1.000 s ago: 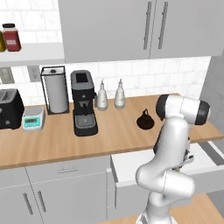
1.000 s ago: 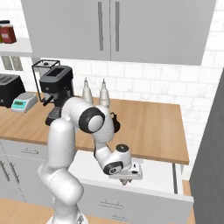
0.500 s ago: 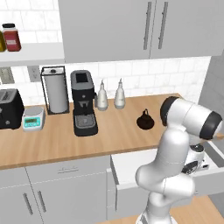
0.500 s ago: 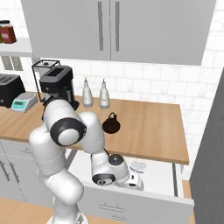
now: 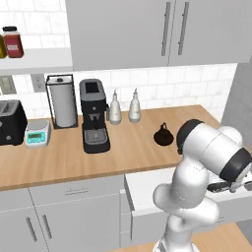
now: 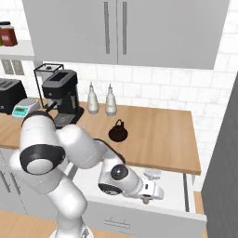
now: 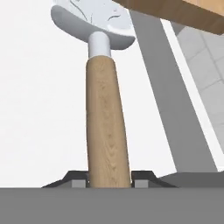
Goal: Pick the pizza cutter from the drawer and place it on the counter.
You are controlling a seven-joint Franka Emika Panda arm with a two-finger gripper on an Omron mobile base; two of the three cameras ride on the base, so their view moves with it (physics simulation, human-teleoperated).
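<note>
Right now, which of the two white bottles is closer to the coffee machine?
The left bottle, right beside the black coffee machine; the other bottle stands further right.

The light is bright and even in all three views, with no clear single source and no strong glare. Shadows are very soft: a faint dark patch lies under the upper cabinets [image 5: 152, 29], and the drawer [image 6: 179, 186] inside stays almost pure white. Both base views look slightly soft (edges are a little blurred). Straight lines stay straight toward the borders. The hand view is sharper, showing fine wood grain.
</note>
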